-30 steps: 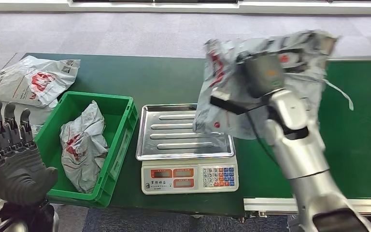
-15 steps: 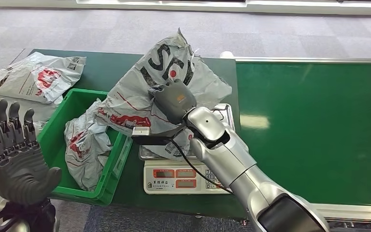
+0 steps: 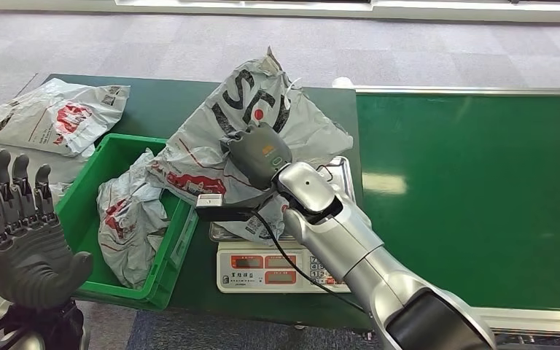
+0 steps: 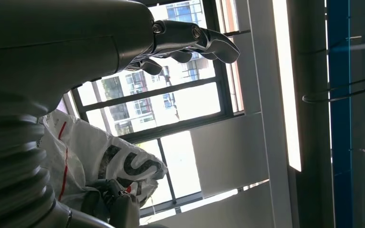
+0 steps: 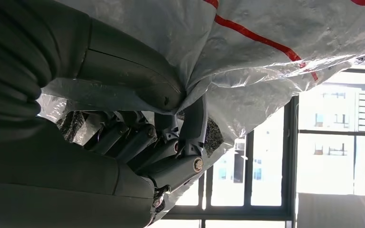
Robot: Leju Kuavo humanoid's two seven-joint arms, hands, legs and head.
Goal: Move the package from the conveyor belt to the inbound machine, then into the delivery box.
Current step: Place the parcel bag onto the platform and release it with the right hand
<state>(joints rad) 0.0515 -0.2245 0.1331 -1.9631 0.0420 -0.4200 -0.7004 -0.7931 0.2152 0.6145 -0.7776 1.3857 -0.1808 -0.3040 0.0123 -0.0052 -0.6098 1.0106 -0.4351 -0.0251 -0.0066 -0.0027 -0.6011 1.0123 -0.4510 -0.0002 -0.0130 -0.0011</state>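
**Bag held above scale and bin**

The right hand (image 3: 259, 152) grasps the grey bag (image 3: 251, 109), lifted over the scale (image 3: 281, 266) tray and the near wall of the green bin (image 3: 182, 219). The bag hides most of the tray. Another bag (image 3: 127, 219) lies crumpled in the bin; a third (image 3: 51, 117) rests on the table beside it. The belt (image 3: 474, 189) runs to the right. The left hand (image 3: 18, 233) is raised, fingers spread, holding nothing. The right wrist view shows fingers (image 5: 190, 137) curled into the plastic.
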